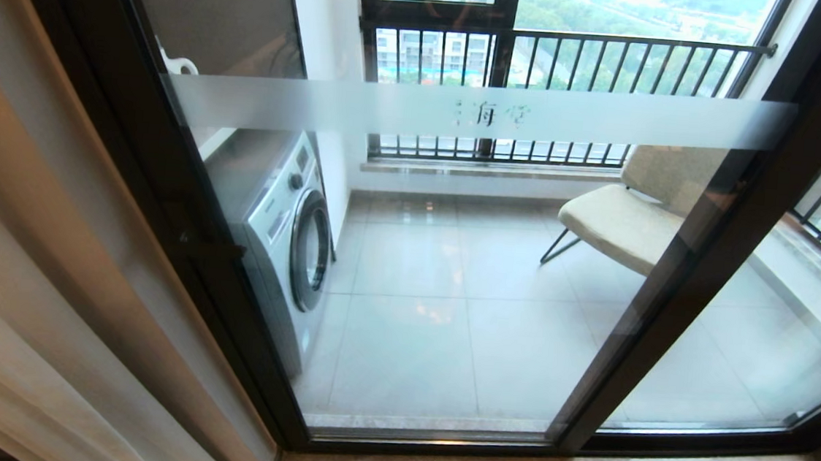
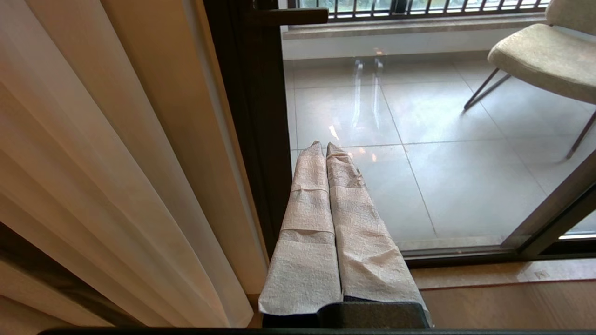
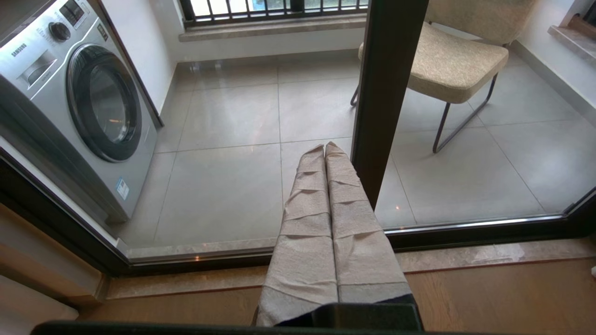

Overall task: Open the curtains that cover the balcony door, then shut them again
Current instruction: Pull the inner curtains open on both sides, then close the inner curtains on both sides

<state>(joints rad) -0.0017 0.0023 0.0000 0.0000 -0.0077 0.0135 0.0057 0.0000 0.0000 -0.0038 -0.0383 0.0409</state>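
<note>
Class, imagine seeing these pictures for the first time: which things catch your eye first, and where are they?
The balcony door, bare glass with a frosted band, fills the head view. Behind it a washing machine stands on the left and a beige chair on the right. The curtains hang bunched at the far left.

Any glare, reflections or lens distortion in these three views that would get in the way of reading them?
Head view: wide-angle bend tilts the balcony door frame. Left wrist view: bright streaks reflect on the tiles beyond the left gripper; curtains glow warm. Right wrist view: even daylight, small glints near the right gripper.
</note>
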